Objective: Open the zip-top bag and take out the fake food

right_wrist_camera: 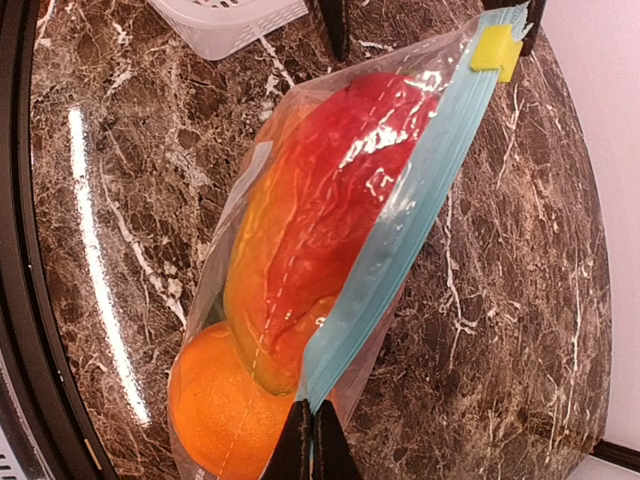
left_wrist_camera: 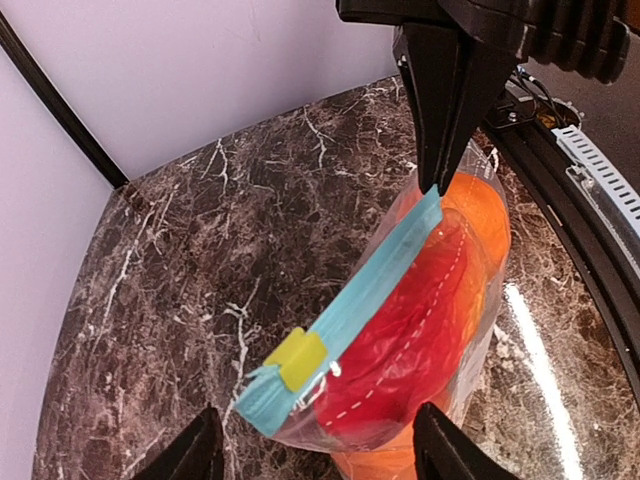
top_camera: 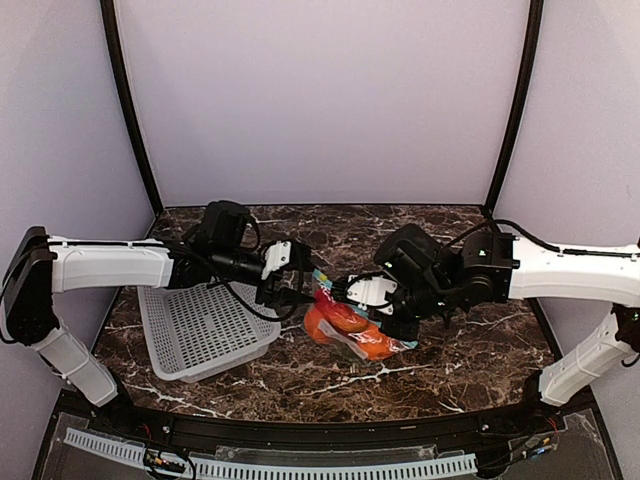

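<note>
The zip-top bag is sitting at the middle of the bench, nearer the near edge, with its blue-teal zip strip running along the top and closed. It is holding the fake food: a round orange and a red piece are pressing against the clear plastic. The rest is too crowded to separate.

The right gripper is clenching one end of the strip. The left gripper is hanging released, its fingers straddling the other end by the yellow slider without touching it.

A white perforated basket is lying toward the left near corner, apart from the bag. The dark marble bench is reflecting light, and pale lilac walls with black posts are enclosing it.
</note>
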